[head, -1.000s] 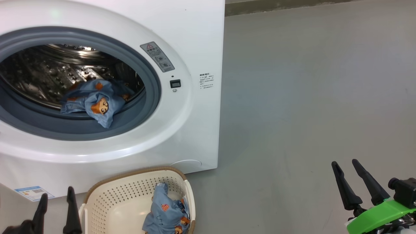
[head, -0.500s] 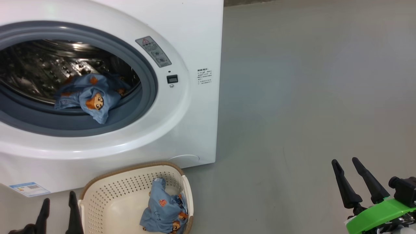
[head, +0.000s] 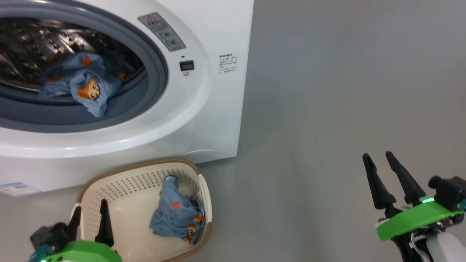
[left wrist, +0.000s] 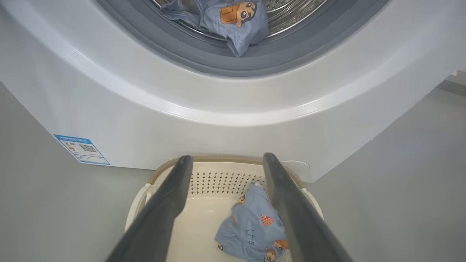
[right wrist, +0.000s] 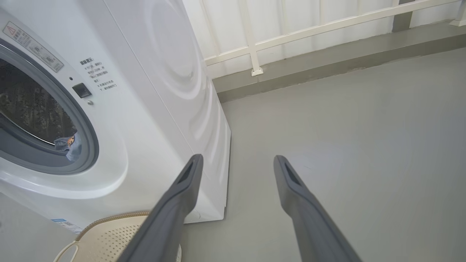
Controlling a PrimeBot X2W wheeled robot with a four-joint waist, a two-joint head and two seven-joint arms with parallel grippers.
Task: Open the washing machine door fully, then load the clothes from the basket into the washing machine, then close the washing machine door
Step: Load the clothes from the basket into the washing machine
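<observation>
Washing machine (head: 214, 120) is standing at the left of the head view, its round opening uncovered and facing the robot. A bear-print garment (head: 82, 87) is lying at the front of the steel drum (head: 32, 43), its lower corner drooping onto the grey gasket (head: 120, 109). The basket (head: 123, 183) is sitting on the grey floor (head: 327, 109), just in front of the machine's lower right corner. A second garment (head: 176, 214), with a small red patch, is lying bunched against the basket's right wall. Left gripper (head: 91, 205) is hovering over the basket's left half, fingers spread and holding nothing. In the left wrist view the finger (left wrist: 291, 203) at that view's right is overlapping the second garment, though it is probably above it rather than touching. Right gripper (head: 377, 155) is hanging well to the right over bare floor, fingers spread, empty. A blue sticker (head: 16, 188) is showing low on the machine's front.
</observation>
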